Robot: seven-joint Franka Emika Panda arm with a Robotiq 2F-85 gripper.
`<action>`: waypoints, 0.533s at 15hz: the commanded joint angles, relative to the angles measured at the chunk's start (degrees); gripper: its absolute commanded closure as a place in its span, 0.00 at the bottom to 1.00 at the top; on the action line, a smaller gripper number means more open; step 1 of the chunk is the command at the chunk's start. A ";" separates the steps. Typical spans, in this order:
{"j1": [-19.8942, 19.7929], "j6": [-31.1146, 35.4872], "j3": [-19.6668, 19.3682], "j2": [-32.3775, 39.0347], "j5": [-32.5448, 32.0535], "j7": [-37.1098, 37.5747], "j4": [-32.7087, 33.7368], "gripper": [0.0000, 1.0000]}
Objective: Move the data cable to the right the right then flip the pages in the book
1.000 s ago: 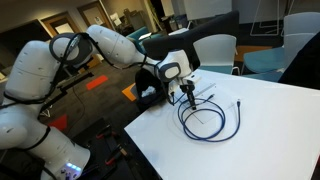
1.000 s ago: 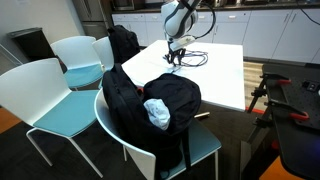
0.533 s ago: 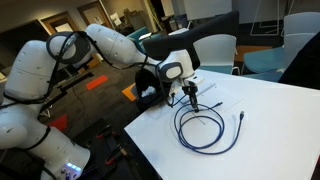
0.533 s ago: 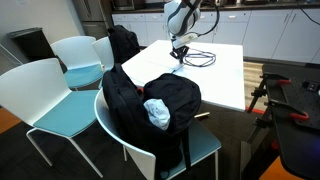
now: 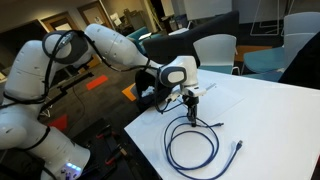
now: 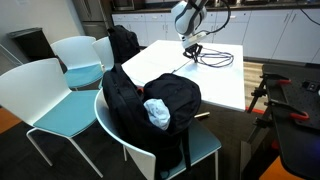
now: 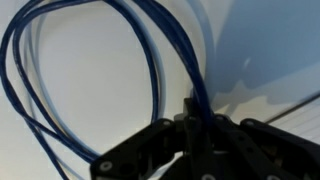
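- well, at the left in an exterior view the arm (image 5: 110,45) reaches over the table (image 5: 270,120) edge.
- the gripper (image 5: 192,99) is clenched on the data cable (image 5: 195,150); the wrist view shows the blue strands (image 7: 60,90) pinched.
- its loops lie near the left edge, fully on the top.
- rightward, white tabletop stretches wide.
- i cannot make out the book.

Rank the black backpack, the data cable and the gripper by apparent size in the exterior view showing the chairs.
1. black backpack, largest, though nearest the camera.
2. data cable loops.
3. gripper, smallest.
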 commanded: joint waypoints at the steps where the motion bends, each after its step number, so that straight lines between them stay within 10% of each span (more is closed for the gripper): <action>1: -1.35 -2.18 0.60 -0.56 -0.02 3.40 -1.50 0.98; 2: -1.59 -2.56 0.83 -0.77 -0.07 3.45 -1.49 0.68; 8: 0.49 0.57 -1.46 -7.18 -3.57 4.14 -7.46 0.31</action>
